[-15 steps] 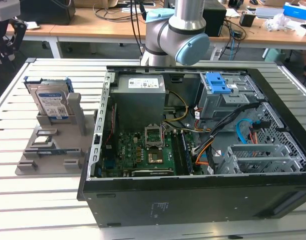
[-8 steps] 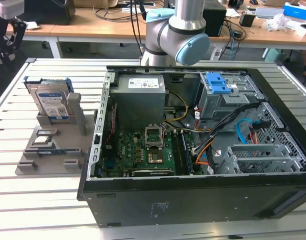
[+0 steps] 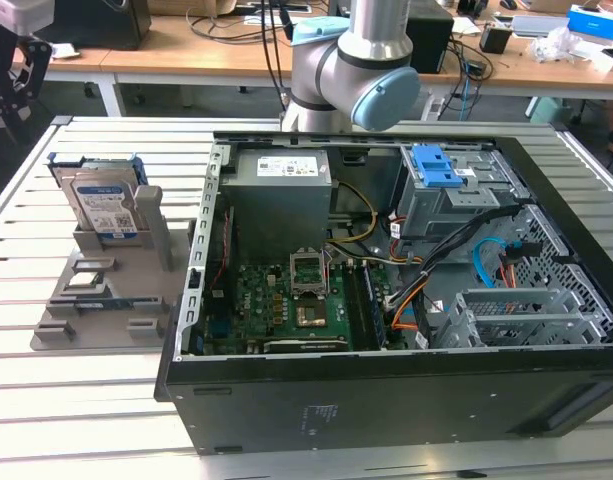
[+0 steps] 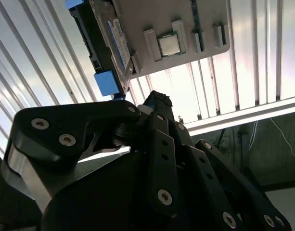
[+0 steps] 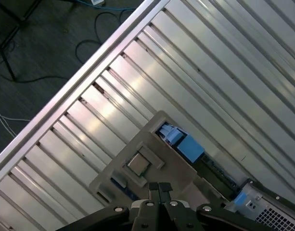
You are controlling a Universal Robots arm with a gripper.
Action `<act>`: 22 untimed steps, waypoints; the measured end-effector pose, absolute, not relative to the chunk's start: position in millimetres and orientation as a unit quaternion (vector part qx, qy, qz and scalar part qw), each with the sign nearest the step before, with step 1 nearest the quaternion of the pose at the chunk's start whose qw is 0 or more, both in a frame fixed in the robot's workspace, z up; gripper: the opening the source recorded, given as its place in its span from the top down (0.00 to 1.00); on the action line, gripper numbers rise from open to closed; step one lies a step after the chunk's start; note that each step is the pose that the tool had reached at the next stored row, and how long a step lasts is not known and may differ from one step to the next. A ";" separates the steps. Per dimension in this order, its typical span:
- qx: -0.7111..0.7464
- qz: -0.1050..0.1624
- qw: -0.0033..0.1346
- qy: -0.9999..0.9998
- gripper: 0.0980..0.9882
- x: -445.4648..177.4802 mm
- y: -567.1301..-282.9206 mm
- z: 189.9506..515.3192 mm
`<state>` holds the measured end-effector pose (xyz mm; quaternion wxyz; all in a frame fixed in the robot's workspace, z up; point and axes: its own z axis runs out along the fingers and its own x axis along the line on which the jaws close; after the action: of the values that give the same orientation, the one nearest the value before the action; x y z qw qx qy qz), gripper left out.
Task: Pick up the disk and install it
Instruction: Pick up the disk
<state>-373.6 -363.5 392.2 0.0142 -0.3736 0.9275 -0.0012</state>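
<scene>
The disk (image 3: 103,205), a silver drive with a white-and-blue label in a blue carrier frame, stands upright on its edge in a grey holder (image 3: 106,290) at the exterior view's left. My black gripper (image 3: 8,95) hangs above and beyond it at the exterior view's far left, apart from it. In the first wrist view the gripper (image 5: 159,186) is shut with its fingertips together and nothing between them, above the holder, and the disk's blue frame (image 5: 185,143) lies just past them. The second wrist view has the disk (image 4: 109,43) beyond the gripper (image 4: 155,98).
An open black computer case (image 3: 386,400) fills the table's middle and right, with a green motherboard (image 3: 276,305), a grey power supply (image 3: 281,190), a blue-latched drive cage (image 3: 436,170) and a metal bay (image 3: 516,315). A processor chip (image 5: 137,164) sits on the holder. The arm's base (image 3: 351,60) stands behind.
</scene>
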 end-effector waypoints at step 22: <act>-0.497 0.001 0.014 0.868 0.99 -373.5 -363.6 392.2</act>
<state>-373.5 -363.6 392.2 0.0143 -0.4967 0.8678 0.0008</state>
